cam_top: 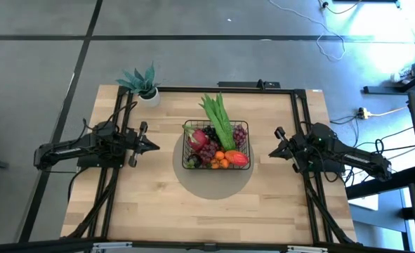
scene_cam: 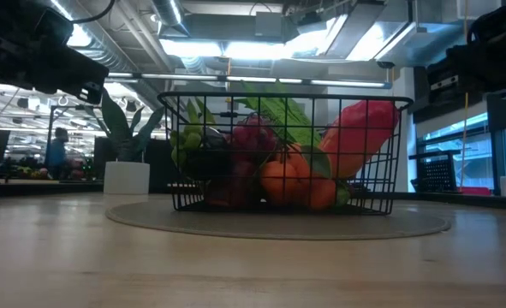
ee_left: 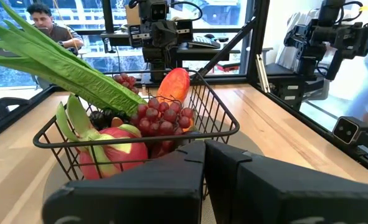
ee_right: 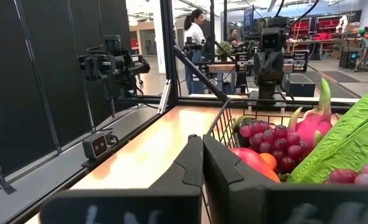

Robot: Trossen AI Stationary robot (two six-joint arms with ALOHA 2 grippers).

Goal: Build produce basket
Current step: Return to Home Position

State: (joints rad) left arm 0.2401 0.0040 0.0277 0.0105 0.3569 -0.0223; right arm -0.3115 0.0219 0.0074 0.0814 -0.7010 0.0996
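The black wire basket (cam_top: 189,131) stands on a round grey mat (cam_top: 214,184) at the table's middle. It is filled with produce: long green pods (cam_top: 218,117), a pink dragon fruit (cam_top: 198,139), red grapes (ee_left: 165,115), a red-yellow mango (cam_top: 238,158) and small oranges (cam_top: 222,160). My left gripper (cam_top: 155,145) is shut, level, left of the basket and clear of it. My right gripper (cam_top: 272,152) is shut, level, right of the basket, holding nothing.
A spiky teal plant in a white pot (cam_top: 146,87) stands at the table's far left. Black frame rails (cam_top: 300,112) run along the table's sides. People stand in the room beyond the table. Bare wood lies in front of the mat (cam_top: 207,218).
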